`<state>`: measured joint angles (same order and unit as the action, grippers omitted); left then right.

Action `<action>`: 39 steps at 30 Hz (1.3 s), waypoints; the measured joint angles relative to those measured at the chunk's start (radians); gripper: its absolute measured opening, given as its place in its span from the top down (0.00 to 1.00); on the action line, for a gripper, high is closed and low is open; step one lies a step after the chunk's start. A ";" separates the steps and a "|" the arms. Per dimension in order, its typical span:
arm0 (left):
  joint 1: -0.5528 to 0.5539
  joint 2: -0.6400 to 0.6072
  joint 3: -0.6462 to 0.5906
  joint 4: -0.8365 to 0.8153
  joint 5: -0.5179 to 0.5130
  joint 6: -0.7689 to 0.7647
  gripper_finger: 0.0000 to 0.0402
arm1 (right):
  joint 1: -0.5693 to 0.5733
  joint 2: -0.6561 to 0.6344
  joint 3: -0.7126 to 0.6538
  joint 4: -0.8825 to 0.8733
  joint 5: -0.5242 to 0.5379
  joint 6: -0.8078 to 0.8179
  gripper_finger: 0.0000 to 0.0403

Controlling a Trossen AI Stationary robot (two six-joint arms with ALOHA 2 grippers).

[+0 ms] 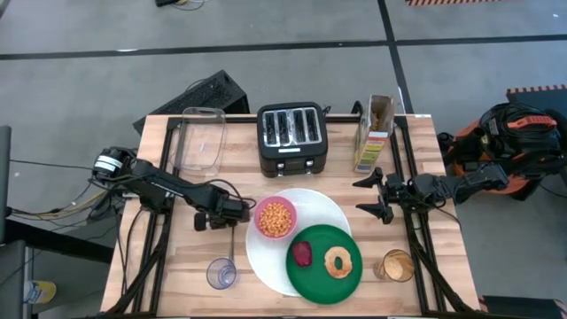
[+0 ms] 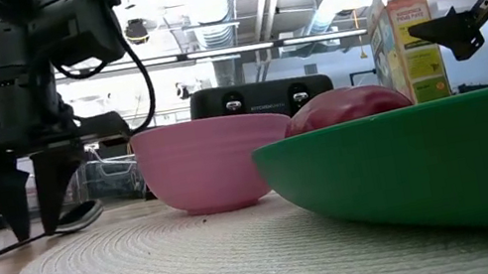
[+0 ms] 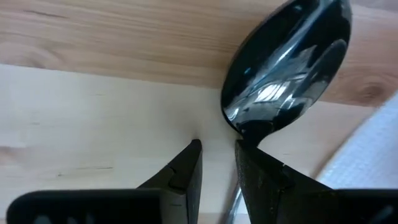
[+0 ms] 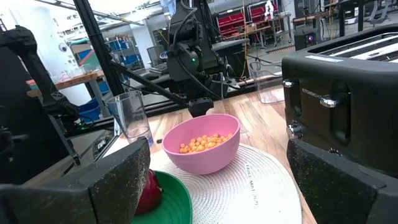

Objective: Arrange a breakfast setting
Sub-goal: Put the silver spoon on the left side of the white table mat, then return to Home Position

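Observation:
A metal spoon [image 3: 286, 68] lies on the wood to the left of the large white round table mat, its handle [image 1: 232, 244] pointing at the near edge. My left gripper [image 3: 217, 149] points straight down over the spoon's neck, fingers a narrow gap apart, with the handle running through the gap. On the white table mat stand a pink bowl [image 1: 275, 218] of yellow cereal and a green plate [image 1: 310, 279] bearing a bagel ring [image 1: 337, 261] and a red food piece [image 1: 303, 253]. My right gripper [image 1: 361, 196] waits open and level at the right. My left gripper stands astride the spoon's handle just behind the bowl [image 3: 235, 199], coming from above with the handle running along the gap. The handle lies close against one finger [image 3: 261, 174] and clear of the other. I cannot tell whether that finger touches it. The spoon rests flat on the table.
A clear tumbler [image 1: 221, 273] stands near the front edge by the handle's end, and another with brownish liquid [image 1: 398, 265] stands right of the green plate. At the back are a clear rectangular container [image 1: 202, 140], a black toaster [image 1: 291, 137] and a cereal box [image 1: 376, 133].

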<state>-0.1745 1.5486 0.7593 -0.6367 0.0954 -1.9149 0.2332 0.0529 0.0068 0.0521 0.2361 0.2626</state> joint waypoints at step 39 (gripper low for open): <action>-0.142 -0.105 0.373 -0.939 -0.236 0.040 0.79 | 0.000 0.000 0.000 0.000 0.000 0.000 0.01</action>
<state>-0.3166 1.4433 1.1324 -1.5753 -0.1411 -1.8747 0.2330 0.0531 0.0068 0.0521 0.2363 0.2626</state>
